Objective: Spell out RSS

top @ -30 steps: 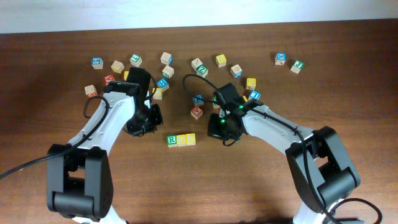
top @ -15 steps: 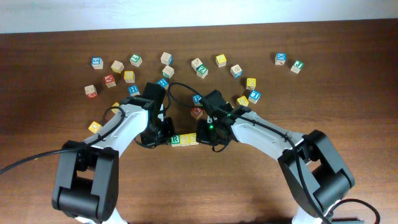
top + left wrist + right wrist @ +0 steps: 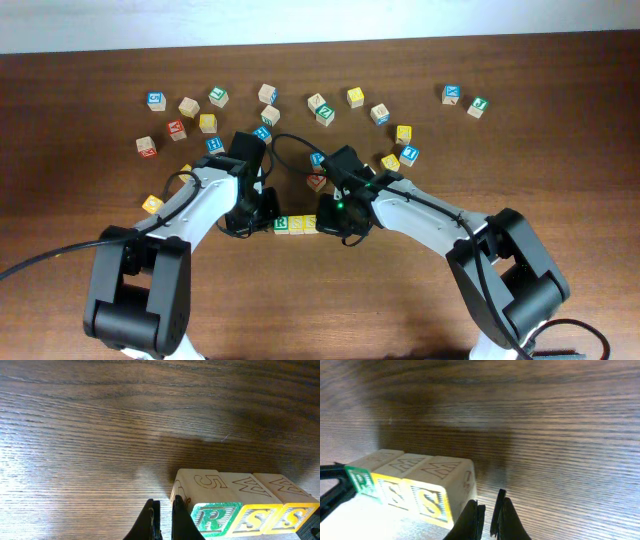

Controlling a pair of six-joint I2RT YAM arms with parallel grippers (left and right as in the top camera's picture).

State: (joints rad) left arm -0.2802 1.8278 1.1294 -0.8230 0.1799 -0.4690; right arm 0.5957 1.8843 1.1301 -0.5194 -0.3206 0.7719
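Note:
Three cubes stand in a tight row on the wooden table, reading R (image 3: 282, 224), S (image 3: 296, 224), S (image 3: 309, 222). The R cube (image 3: 215, 517) has a green-bordered white face; both S cubes (image 3: 257, 519) (image 3: 295, 516) are yellow. My left gripper (image 3: 262, 222) (image 3: 164, 506) is shut with nothing between its fingers, one finger against the R cube's outer side. At the other end, my right gripper (image 3: 330, 222) (image 3: 490, 504) is shut and empty, one finger against the last S cube (image 3: 432, 502). The R (image 3: 360, 480) shows at the far end in the right wrist view.
Several loose letter cubes are scattered behind the row: a blue one (image 3: 155, 100) at the back left, a yellow one (image 3: 152, 204) left of my left arm, a red one (image 3: 316, 181) just behind the row, and a pair (image 3: 452, 94) at the back right.
Both grippers have come in from the sides to the two ends of the row, closing the cubes up together. Over the last half second almost nothing moved.

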